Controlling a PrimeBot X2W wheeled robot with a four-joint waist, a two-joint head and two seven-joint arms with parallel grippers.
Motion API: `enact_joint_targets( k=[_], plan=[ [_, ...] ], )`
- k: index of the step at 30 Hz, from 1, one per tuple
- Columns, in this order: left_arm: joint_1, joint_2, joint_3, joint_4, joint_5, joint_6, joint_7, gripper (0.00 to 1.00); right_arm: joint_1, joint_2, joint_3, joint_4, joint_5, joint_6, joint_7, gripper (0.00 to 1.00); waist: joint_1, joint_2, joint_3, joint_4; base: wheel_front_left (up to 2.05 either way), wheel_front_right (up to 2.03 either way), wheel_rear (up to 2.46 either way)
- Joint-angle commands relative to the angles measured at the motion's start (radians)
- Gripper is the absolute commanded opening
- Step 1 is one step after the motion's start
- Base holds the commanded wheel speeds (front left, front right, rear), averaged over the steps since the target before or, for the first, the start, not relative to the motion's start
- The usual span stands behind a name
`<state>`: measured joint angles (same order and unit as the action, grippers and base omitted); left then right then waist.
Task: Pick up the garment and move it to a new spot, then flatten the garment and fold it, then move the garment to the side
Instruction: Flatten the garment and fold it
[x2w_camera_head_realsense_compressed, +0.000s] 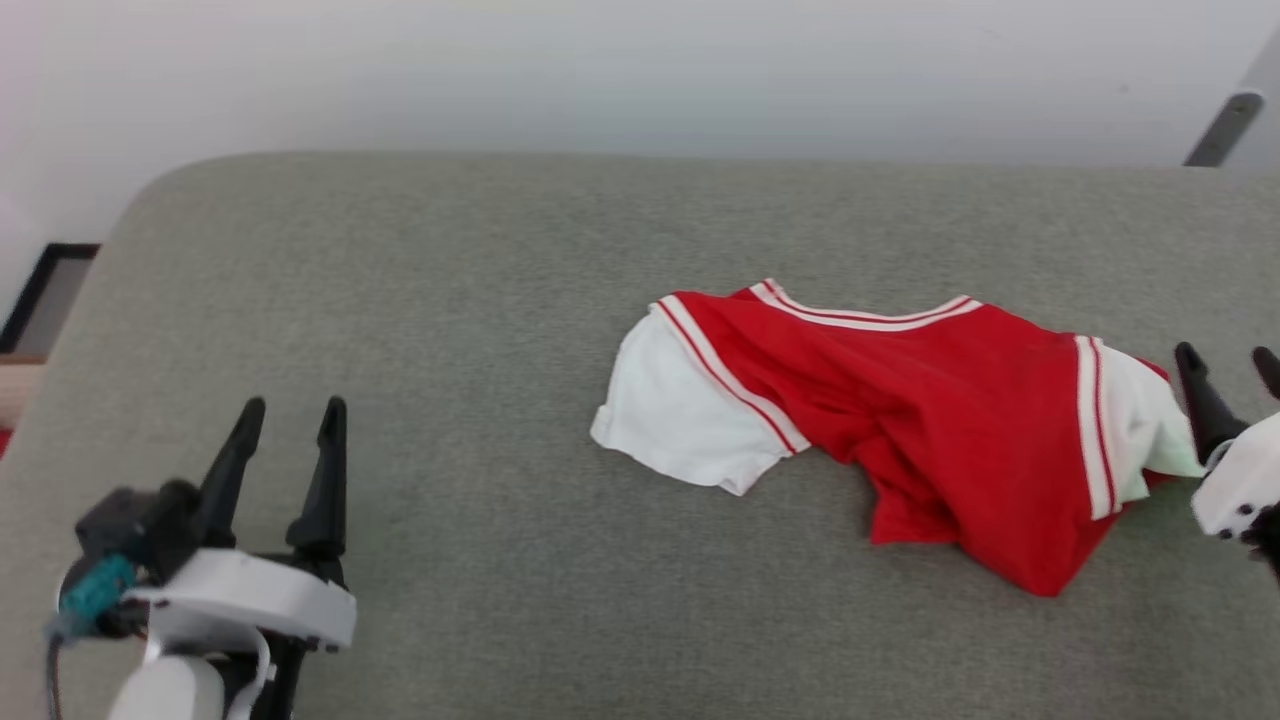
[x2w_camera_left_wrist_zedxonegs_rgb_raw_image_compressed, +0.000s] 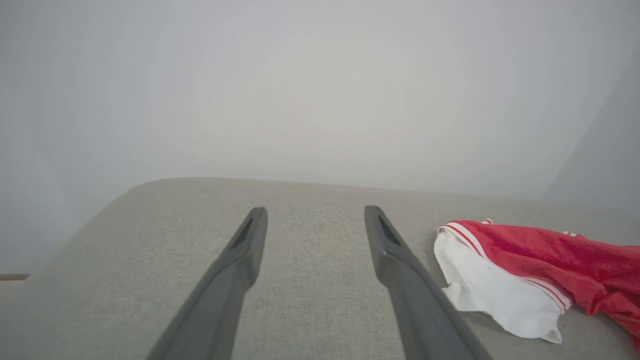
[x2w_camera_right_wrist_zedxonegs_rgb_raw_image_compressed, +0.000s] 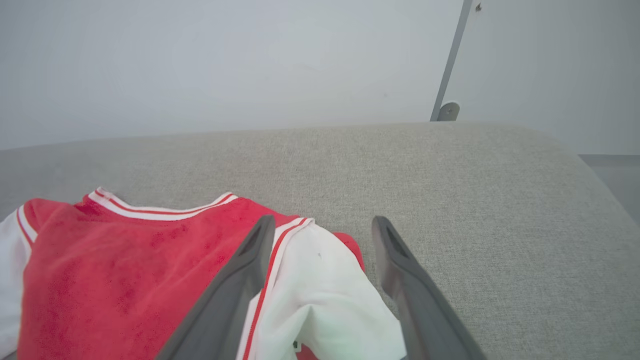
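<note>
The garment is laid rumpled right of the cushion's middle, left gripper & right gripper are spread, so it prob. must be pulled flat next.

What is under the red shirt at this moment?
The shirt lies crumpled on a grey cushion, which shows all around it. The spot directly beneath is covered by cloth, and nothing pokes out at the edges.

Left gripper, two long dark fingers on a white wrist, sat spread wide. Right gripper was the same, fingers parted and pointing forward.
</note>
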<state>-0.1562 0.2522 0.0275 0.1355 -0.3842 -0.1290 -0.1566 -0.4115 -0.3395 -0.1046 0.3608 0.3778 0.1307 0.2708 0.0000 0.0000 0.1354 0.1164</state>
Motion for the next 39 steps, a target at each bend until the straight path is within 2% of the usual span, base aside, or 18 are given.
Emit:
enact_joint_targets(
  k=[1, 10, 13, 18, 24, 31, 39],
  plan=[
    [-0.024, 0.024, -0.017, -0.016, -0.020, -0.002, 0.028, 1.00, 0.032, 0.021, 0.006, -0.040, 0.004, 0.000, -0.041, 1.00, 0.0000, 0.0000, 0.004, -0.040, 0.00, 0.00, 0.00],
    [-0.127, 0.129, -0.099, -0.058, -0.145, -0.002, 0.226, 1.00, 0.131, 0.099, -0.007, -0.171, -0.022, 0.000, -0.205, 1.00, 0.0000, 0.0000, 0.016, -0.124, 0.00, 0.00, 0.00],
    [-0.173, 0.170, -0.132, -0.051, -0.204, -0.002, 0.317, 1.00, 0.165, 0.141, -0.014, -0.209, -0.037, 0.000, -0.241, 1.00, 0.0000, 0.0000, 0.019, -0.144, 0.00, 0.00, 0.00],
    [-0.260, 0.203, -0.193, -0.009, -0.300, -0.002, 0.504, 1.00, 0.204, 0.188, -0.031, -0.263, -0.057, 0.000, -0.270, 1.00, 0.0000, 0.0000, 0.020, -0.169, 0.00, 0.00, 0.00],
    [-0.356, 0.215, -0.254, 0.099, -0.374, -0.001, 0.719, 1.00, 0.219, 0.207, -0.035, -0.295, -0.061, 0.000, -0.277, 1.00, 0.0000, 0.0000, 0.026, -0.192, 0.00, 0.00, 0.00],
    [-0.415, 0.203, -0.326, 0.215, -0.398, -0.001, 0.855, 1.00, 0.227, 0.219, -0.044, -0.330, -0.064, 0.000, -0.272, 1.00, 0.0000, 0.0000, 0.037, -0.211, 0.00, 0.00, 0.00],
    [-0.458, 0.187, -0.378, 0.285, -0.405, -0.002, 0.884, 1.00, 0.217, 0.221, -0.059, -0.349, -0.061, 0.000, -0.263, 1.00, 0.0000, 0.0000, 0.062, -0.219, 0.00, 0.00, 0.00]
  ],
)
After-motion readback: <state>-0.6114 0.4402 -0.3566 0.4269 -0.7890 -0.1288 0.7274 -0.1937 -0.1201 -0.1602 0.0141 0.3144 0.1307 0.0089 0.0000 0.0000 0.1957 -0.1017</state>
